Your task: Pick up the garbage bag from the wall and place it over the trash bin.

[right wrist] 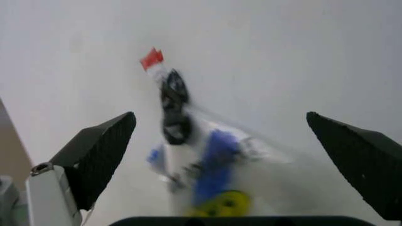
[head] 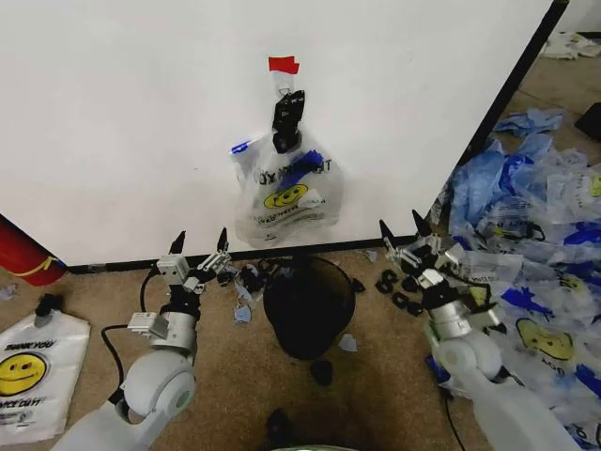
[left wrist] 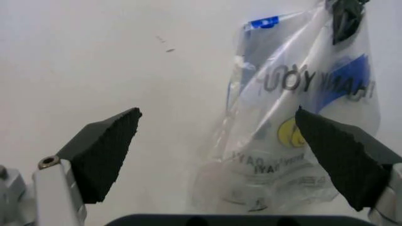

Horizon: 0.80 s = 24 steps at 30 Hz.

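Two pincers stood open below the hanging garbage bag.
The left pincer (head: 200,242) gaped, empty, beside the trash bin (head: 308,305) on the floor; above the bin, the garbage bag (head: 285,191) hung by a black clip (head: 286,119) on the wall (head: 122,113); the right pincer (head: 404,228) was spread wide, holding nothing.

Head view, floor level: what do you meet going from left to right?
Red cylinder → opaque white smiley bag → left gripper, open → trash bin → right gripper, open → heap of blue and clear bags. The garbage bag hangs on the wall above the bin.
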{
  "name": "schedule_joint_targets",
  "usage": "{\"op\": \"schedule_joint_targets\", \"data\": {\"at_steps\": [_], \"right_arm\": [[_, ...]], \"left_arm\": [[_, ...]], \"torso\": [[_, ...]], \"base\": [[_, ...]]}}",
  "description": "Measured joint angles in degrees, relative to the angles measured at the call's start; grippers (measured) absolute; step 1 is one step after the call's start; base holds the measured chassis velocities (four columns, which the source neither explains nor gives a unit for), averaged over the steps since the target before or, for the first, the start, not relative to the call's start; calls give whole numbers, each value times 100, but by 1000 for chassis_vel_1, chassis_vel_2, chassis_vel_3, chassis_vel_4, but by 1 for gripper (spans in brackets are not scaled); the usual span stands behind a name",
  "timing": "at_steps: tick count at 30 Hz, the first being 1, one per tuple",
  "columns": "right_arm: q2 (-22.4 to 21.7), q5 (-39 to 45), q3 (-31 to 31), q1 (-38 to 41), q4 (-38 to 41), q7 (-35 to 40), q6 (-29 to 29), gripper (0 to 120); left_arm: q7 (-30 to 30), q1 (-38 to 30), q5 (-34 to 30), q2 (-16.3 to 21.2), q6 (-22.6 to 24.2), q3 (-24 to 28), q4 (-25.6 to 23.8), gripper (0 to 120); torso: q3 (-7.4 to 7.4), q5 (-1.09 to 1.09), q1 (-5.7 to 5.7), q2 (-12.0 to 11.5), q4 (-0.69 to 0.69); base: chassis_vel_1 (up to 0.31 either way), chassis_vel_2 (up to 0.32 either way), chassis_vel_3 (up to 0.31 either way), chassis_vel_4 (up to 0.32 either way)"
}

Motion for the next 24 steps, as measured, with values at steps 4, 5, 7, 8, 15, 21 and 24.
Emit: {"op": "schedule_joint_targets", "data": {"at_steps": [4,5,7,8,15,21,24], "right_arm": [[20,1319,-311,461,27,-66,-502,100],[24,1480,-361,552,-20,-118,-568,100],[28,1711,-440,698,-86,-211,-668,100],[34,1889,-516,832,-148,-294,-761,100],[259,2446,-1093,1855,-824,-736,-1100,100],[698,2599,-1559,2593,-1531,-790,-1210,100],[960,2603,-1762,2878,-1912,-781,-1236,100]], "left_arm": [[1,211,87,-72,-19,-150,-25,98],[1,237,97,-84,-25,-170,-31,98],[2,279,109,-107,-31,-212,-43,98],[3,309,113,-124,-32,-244,-54,98],[-2,498,186,-281,-32,-420,-97,98],[2,666,284,-410,-62,-524,-125,98],[4,719,296,-453,-65,-572,-159,98]], "torso": [[0,-1,0,0,0],[0,0,0,0,0],[0,0,0,0,-1],[0,-1,0,0,-2],[0,0,0,0,0],[0,-1,0,0,0],[0,-1,0,0,0]], "base": [[0,0,0,0],[0,0,0,0],[0,0,0,0],[0,0,0,0],[0,0,0,0],[0,0,0,0],[0,0,0,0]]}}
